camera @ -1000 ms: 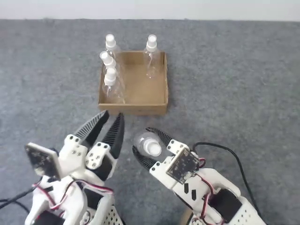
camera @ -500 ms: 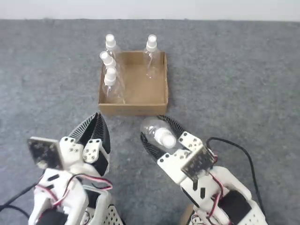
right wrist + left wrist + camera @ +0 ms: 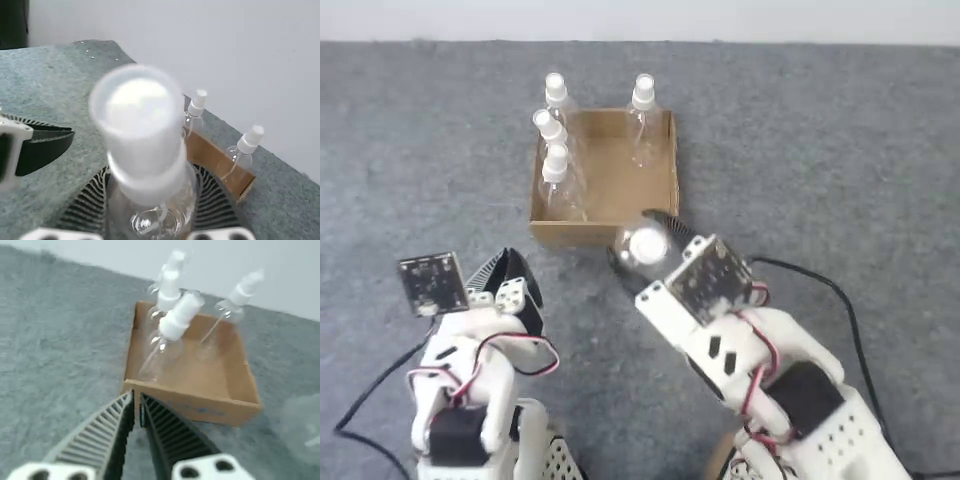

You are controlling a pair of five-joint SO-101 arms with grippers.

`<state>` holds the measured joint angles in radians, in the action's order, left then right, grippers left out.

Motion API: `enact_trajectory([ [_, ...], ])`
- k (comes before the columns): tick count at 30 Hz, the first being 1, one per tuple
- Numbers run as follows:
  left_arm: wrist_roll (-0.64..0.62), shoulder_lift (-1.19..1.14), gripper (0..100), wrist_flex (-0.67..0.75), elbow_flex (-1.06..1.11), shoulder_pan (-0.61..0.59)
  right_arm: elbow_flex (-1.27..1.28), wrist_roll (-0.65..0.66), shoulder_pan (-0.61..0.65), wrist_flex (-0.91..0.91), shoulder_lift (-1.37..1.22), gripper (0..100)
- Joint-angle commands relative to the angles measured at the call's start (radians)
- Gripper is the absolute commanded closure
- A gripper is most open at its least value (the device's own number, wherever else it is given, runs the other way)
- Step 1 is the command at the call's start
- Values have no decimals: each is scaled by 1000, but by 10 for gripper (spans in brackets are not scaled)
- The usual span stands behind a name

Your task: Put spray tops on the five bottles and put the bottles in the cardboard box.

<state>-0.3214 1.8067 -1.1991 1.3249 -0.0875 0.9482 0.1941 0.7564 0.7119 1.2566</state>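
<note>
Bottle (image 3: 145,150) number five: clear plastic, white spray top already on, clamped around the body between the ribbed fingers of the right gripper (image 3: 642,246). Hangs upright, cap up, just above the near wall of the cardboard box (image 3: 590,232), toward its right corner.

Looks empty, so probably very light. Thin wall, likely springy under squeeze; smooth and round, so probably slippery and prone to twisting in the grip. Best taken at the widest part of the body, below the shoulder, as now. Not by the cap: likely to turn or pop off. Calls for a modest squeeze only, enough to stop slip without denting. Tall and narrow, so probably tippy once set down, more so if let go high or against a neighbour.

Left gripper (image 3: 136,401): fingers together, nothing between them, low over the grey carpet (image 3: 820,150), near the box's front left but apart from it.

Inside the box: trio of capped bottles (image 3: 549,125) along the left wall, lone bottle (image 3: 642,100) at the far right corner. Bare cardboard floor at the near right, probably the slot for this one.
</note>
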Motion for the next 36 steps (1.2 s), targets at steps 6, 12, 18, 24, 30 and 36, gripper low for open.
enact_trajectory([
  [6,9,17,988,126,171,-118,-141,3,-76,-182,-266,992],
  [12,8,17,988,127,231,-144,-245,-2,-105,-245,-446,992],
  [18,11,17,988,126,277,-144,-324,-97,-183,-331,-638,992],
  [24,12,17,988,186,346,-144,-379,-129,-199,-409,-806,992],
  [30,14,15,988,203,360,-144,-413,-129,-216,-496,-952,992],
  [36,14,15,988,157,360,-144,-489,-132,-246,-510,-1087,992],
])
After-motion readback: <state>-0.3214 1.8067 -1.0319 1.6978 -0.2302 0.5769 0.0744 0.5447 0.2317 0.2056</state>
